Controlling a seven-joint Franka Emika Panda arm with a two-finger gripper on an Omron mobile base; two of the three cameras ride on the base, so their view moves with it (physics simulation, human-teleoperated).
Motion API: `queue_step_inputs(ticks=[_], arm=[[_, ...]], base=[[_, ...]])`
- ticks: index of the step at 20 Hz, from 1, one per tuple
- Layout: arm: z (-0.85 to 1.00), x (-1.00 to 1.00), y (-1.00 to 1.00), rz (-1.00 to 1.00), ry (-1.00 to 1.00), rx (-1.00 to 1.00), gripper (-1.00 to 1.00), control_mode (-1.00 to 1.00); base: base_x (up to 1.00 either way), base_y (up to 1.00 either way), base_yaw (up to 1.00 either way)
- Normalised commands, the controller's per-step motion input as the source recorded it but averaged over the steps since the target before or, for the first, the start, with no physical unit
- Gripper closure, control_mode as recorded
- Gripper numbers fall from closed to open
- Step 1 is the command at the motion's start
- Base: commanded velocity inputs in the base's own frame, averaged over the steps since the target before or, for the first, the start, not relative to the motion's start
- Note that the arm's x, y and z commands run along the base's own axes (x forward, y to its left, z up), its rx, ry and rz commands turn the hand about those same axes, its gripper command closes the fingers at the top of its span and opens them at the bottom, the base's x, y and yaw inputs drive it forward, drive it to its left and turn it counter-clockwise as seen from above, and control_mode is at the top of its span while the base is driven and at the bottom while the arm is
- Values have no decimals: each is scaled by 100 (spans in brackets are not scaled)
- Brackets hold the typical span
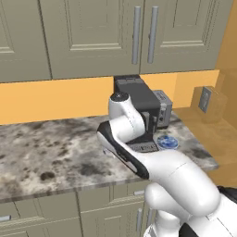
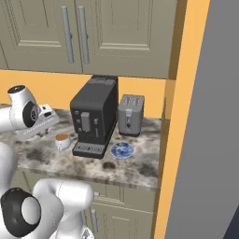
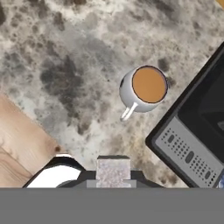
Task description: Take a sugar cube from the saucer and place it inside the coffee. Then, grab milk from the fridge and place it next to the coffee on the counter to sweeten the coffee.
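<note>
The counter [image 2: 140, 163] is mottled grey-brown-and-white stone running under the wall cabinets. On it stand a black coffee machine [image 2: 94, 116] and, just beside it toward the fridge side, a grey toaster [image 2: 130, 114]. The coffee [image 3: 144, 89], a white cup of brown liquid, sits near the machine's front corner, and the blue-and-white saucer [image 2: 123, 150] lies in front of the toaster.

Even, bright, diffuse rendered lighting, no visible source. Soft shadows lie beneath the olive-grey wall cabinets [image 1: 92, 37] and beside the black boxy coffee machine [image 2: 94, 116]. Mottled stone worktop [image 3: 65, 65] shows no glare; edges appear slightly soft and pixelated, without distortion.
</note>
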Motion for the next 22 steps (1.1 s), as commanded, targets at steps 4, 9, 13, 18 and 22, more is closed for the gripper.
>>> queue_step_inputs(ticks=[4, 9, 13, 18, 22], arm=[[-37, 42, 0, 0, 0, -2, 100, -100], [-45, 39, 0, 0, 0, -1, 100, -100], [-38, 45, 0, 0, -1, -2, 100, -100], [-18, 46, 8, 0, -1, -1, 100, -100], [-28, 47, 7, 0, -4, -4, -100, -100]], base=[[0, 0, 0], [0, 0, 0], [0, 0, 0], [0, 0, 0], [0, 0, 0]])
